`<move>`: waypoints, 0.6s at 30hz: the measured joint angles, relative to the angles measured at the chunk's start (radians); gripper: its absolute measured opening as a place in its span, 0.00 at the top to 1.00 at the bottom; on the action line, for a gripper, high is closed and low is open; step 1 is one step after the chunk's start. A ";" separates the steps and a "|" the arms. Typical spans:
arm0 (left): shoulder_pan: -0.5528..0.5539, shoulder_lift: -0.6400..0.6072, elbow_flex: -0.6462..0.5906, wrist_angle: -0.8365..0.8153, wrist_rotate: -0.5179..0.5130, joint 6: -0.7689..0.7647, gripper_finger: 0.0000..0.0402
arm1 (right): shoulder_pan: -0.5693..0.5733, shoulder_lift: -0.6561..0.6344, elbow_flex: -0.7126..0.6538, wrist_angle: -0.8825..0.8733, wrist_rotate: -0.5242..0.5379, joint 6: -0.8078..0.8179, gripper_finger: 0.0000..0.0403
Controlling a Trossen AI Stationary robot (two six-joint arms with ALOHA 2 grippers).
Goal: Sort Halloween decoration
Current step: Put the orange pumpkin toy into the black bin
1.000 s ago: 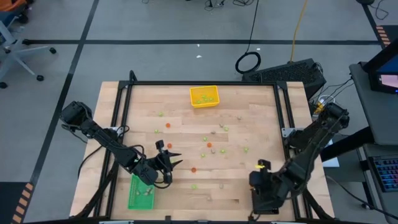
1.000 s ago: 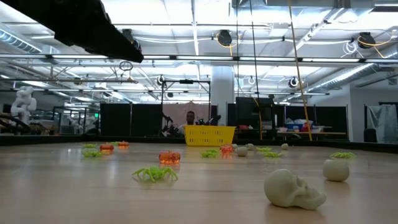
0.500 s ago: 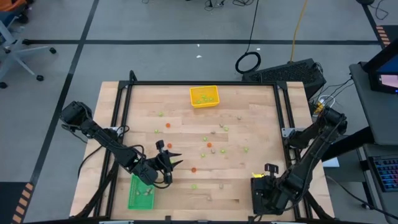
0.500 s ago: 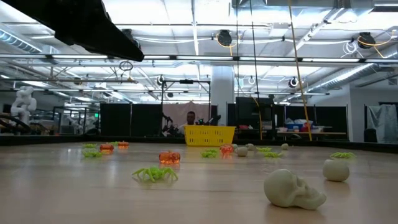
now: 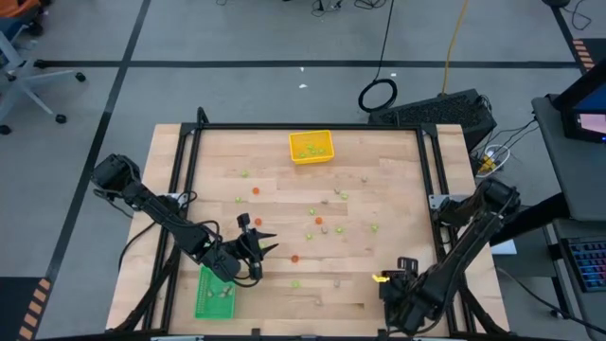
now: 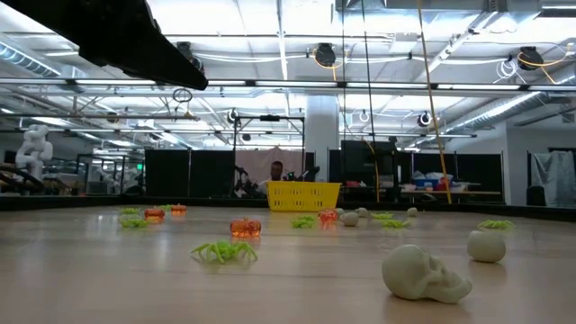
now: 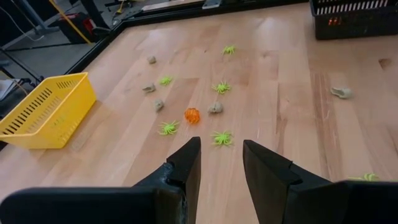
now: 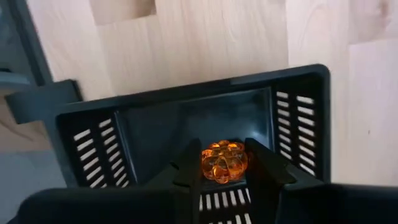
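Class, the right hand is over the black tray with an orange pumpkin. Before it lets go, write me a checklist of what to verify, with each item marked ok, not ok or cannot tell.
1. Orange pumpkin gripped between the right hand's fingers: ok.
2. Right hand directly above the black tray, inside its walls: ok.
3. Tray floor under the pumpkin free of other pieces: ok where visible; the part behind the fingers is hidden.
4. Pumpkin low enough to drop without bouncing out: cannot tell.
5. Left hand out of the way, near the green tray on the far side of the table: ok.
6. Left hand open and empty: ok.
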 joint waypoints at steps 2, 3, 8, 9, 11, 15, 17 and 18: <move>0.000 0.000 0.000 0.000 0.000 0.000 0.71 | 0.000 0.017 0.000 0.004 -0.001 0.003 0.82; 0.000 0.000 0.000 0.000 0.000 0.000 0.71 | 0.000 0.026 0.000 0.008 -0.001 0.003 0.82; 0.000 0.000 0.000 0.001 0.000 -0.002 0.71 | 0.000 0.075 0.000 0.012 -0.001 0.004 0.79; 0.000 0.000 0.000 0.001 0.000 -0.002 0.71 | 0.000 0.083 0.000 0.012 -0.002 0.004 0.78; 0.000 0.000 0.000 0.001 0.000 -0.002 0.71 | 0.000 0.096 0.000 0.011 -0.002 0.004 0.75; 0.000 0.000 0.000 0.001 0.000 -0.007 0.71 | 0.000 0.112 0.000 0.005 0.000 0.005 0.69; 0.000 0.000 0.000 0.006 0.001 -0.008 0.71 | 0.000 0.109 0.000 -0.008 -0.006 0.018 0.67; 0.000 0.000 0.000 0.011 0.005 -0.008 0.71 | 0.000 0.104 0.000 -0.019 -0.022 0.026 0.66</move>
